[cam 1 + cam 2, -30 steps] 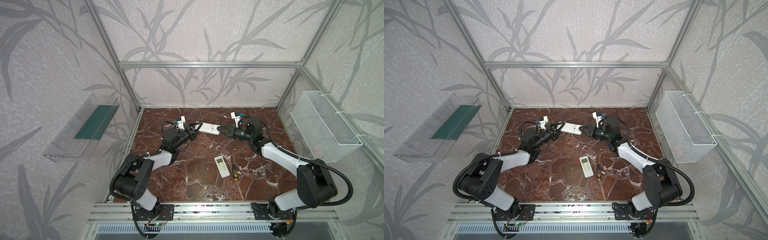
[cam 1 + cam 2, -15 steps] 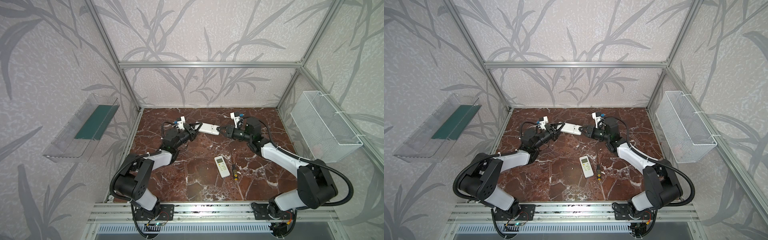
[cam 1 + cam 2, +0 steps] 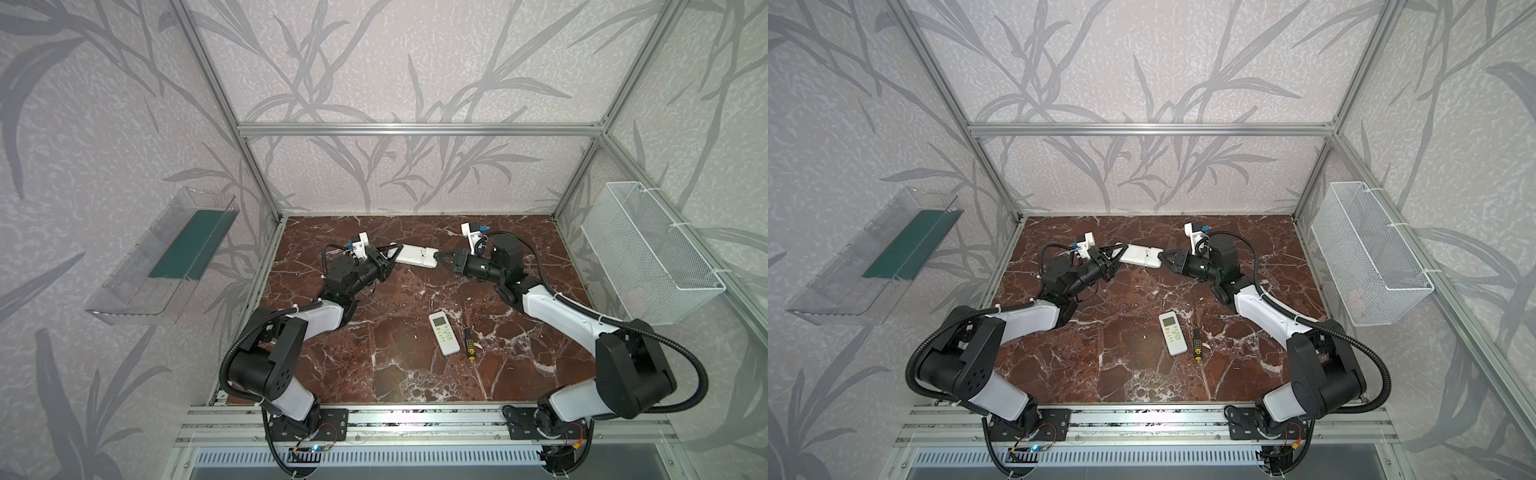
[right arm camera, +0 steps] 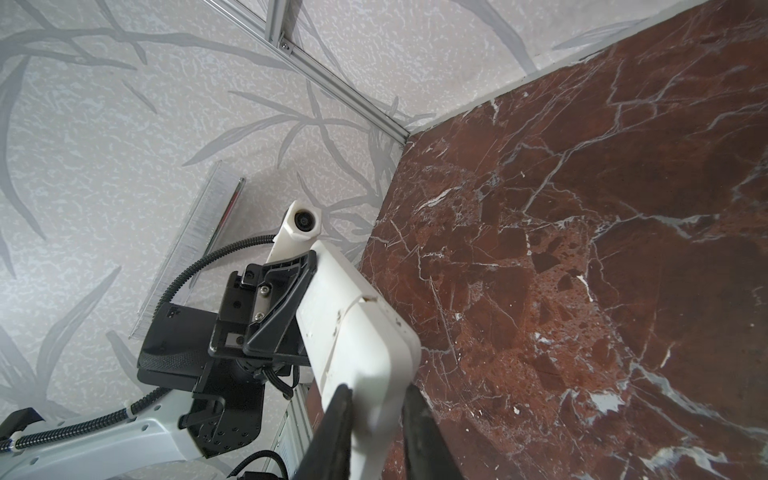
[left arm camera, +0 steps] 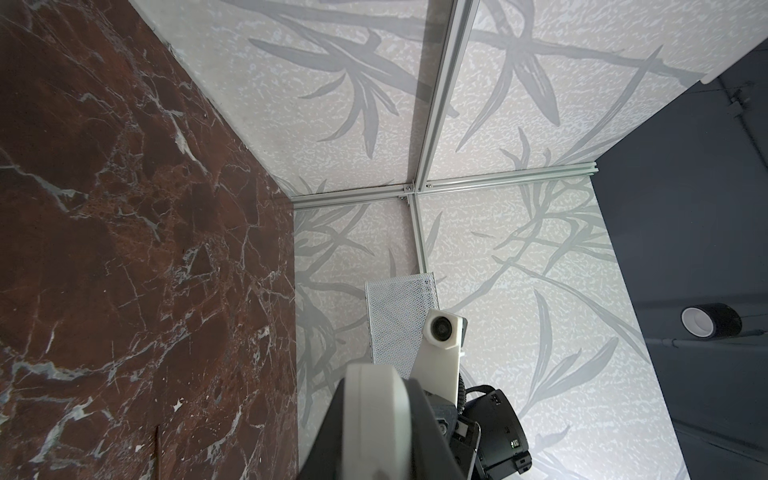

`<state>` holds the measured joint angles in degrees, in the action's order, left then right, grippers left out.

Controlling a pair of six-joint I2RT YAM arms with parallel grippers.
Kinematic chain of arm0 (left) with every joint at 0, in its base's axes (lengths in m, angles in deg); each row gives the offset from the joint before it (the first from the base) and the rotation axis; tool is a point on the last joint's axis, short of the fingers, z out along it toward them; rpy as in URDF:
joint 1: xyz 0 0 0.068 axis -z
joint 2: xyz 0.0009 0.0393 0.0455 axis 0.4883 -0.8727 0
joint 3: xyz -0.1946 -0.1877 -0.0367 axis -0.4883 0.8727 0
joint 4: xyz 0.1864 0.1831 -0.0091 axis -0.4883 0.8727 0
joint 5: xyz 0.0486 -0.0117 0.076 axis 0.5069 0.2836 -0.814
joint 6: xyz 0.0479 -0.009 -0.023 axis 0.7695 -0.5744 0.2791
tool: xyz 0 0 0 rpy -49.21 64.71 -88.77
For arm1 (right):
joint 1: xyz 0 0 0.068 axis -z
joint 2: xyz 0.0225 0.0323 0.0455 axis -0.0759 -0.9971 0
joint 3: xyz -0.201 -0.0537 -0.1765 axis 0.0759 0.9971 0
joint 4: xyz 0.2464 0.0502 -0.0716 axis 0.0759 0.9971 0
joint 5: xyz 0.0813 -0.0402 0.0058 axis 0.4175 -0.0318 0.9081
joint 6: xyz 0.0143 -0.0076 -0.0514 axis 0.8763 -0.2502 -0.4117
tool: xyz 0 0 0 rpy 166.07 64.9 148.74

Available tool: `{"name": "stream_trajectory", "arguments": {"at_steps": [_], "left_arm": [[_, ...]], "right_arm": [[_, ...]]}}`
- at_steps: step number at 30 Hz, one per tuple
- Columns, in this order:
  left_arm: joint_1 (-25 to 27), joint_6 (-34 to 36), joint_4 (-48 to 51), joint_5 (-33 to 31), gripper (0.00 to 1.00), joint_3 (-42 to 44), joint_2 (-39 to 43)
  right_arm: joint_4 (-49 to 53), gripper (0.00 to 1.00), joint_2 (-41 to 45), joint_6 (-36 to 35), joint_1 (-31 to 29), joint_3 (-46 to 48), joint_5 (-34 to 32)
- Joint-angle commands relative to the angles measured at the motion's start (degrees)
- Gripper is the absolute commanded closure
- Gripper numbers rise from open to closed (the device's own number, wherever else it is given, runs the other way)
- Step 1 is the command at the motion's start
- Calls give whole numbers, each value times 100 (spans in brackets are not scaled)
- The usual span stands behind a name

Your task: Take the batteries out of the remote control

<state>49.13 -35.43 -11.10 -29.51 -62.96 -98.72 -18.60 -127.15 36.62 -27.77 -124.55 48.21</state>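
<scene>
A white remote control (image 3: 415, 254) (image 3: 1140, 254) hangs above the back of the marble table, held at one end. My left gripper (image 3: 395, 255) (image 3: 1120, 254) is shut on its left end, and in the left wrist view the remote (image 5: 374, 415) fills the space between the black jaws. My right gripper (image 3: 439, 257) (image 3: 1163, 258) is part open around the other end. In the right wrist view its fingers (image 4: 338, 424) stand on either side of the rounded tip of the remote (image 4: 353, 324). The remote's back cover looks closed. The batteries are hidden.
A second white remote (image 3: 444, 339) (image 3: 1173, 339) lies face up in the middle of the table, with a black-and-yellow screwdriver (image 3: 468, 343) beside it. A white wire basket (image 3: 648, 257) hangs on the right wall. A clear shelf (image 3: 166, 257) is on the left wall.
The right gripper's fingers have opened slightly around the remote's end. The left gripper and the remote stay where they were.
</scene>
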Motion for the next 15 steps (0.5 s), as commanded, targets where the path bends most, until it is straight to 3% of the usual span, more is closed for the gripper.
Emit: {"name": "stream_trajectory", "arguments": {"at_steps": [1, 8, 15], "left_arm": [[-21, -275, -557, 24, 100, -22, 48], [-17, -278, -585, 29, 100, -13, 45], [-23, -276, -600, 19, 100, 31, 30]], "right_arm": [[-284, 75, -150, 126, -47, -99, 214], [-194, 73, -259, 55, -123, -163, 171], [-316, 80, -349, 126, -123, -183, 223]]}}
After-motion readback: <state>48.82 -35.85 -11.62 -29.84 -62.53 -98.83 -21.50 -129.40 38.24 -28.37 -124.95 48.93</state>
